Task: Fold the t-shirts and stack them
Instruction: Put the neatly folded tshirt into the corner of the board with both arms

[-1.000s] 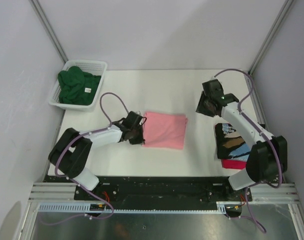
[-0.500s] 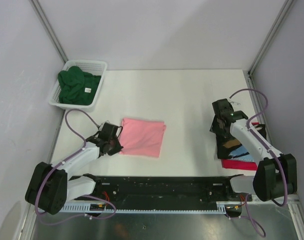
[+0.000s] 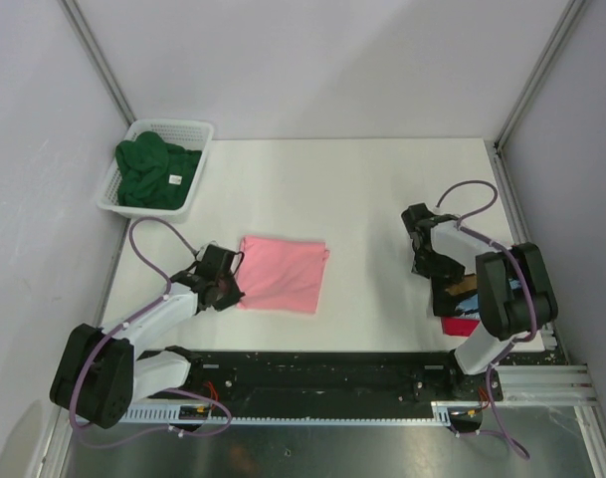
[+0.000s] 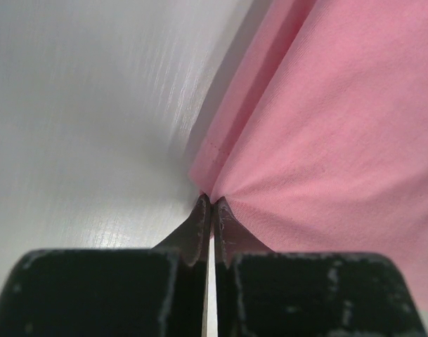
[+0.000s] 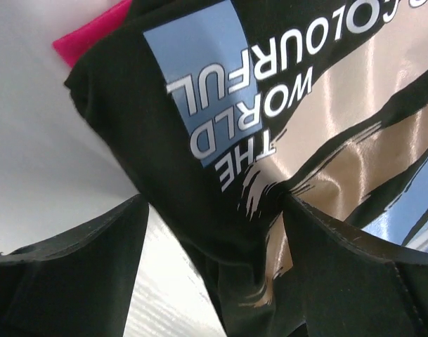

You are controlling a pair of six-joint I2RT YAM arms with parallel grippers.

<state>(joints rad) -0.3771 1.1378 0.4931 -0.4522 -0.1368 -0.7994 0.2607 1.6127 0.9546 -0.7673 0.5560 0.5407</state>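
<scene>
Lying folded on the white table [image 3: 382,189], left of centre, the salmon-pink tee [image 3: 283,271] is getting nipped at its near-left edge by the left gripper [image 4: 212,210], jaws pressed together on a thin bite of cloth, and any tug is risking that bite slipping free or dragging the fold open. Off to the right, the black printed tee [image 5: 129,140] is sitting atop the red tee [image 5: 91,31], and the right gripper [image 5: 214,203] is hovering spread wide at its corner, possibly touching; closing there is risking rumpling the stack
</scene>
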